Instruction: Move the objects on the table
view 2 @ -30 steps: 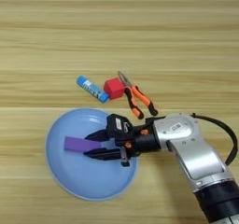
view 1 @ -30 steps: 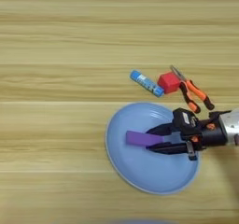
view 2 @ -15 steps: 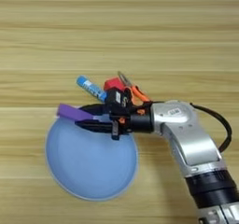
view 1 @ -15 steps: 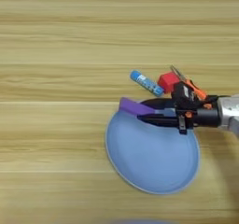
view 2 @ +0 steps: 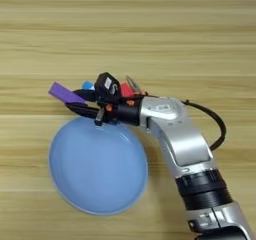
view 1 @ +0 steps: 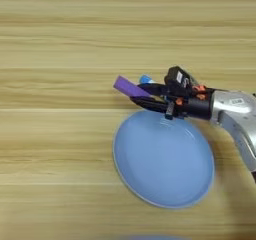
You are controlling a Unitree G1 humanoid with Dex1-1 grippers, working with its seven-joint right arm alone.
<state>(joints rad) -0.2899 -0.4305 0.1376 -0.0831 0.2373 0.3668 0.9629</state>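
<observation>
Right gripper [view 1: 145, 95] jaws clamped on purple block [view 1: 131, 88], long axis pointing up-left away from jaws; blue plate [view 1: 165, 166] below jaws, on table [view 1: 60, 44].

Purple block [view 1: 130, 87] flat, tilted, lying pinched at its right end, off plate, just past upper-left rim. Light-blue plate [view 1: 164, 166] sitting bare on worktop [view 1: 60, 44]. Blue tube [view 1: 145, 78] mostly hiding behind right gripper.

Right gripper [view 1: 145, 95] clamped (arm outstretched leftward)
</observation>
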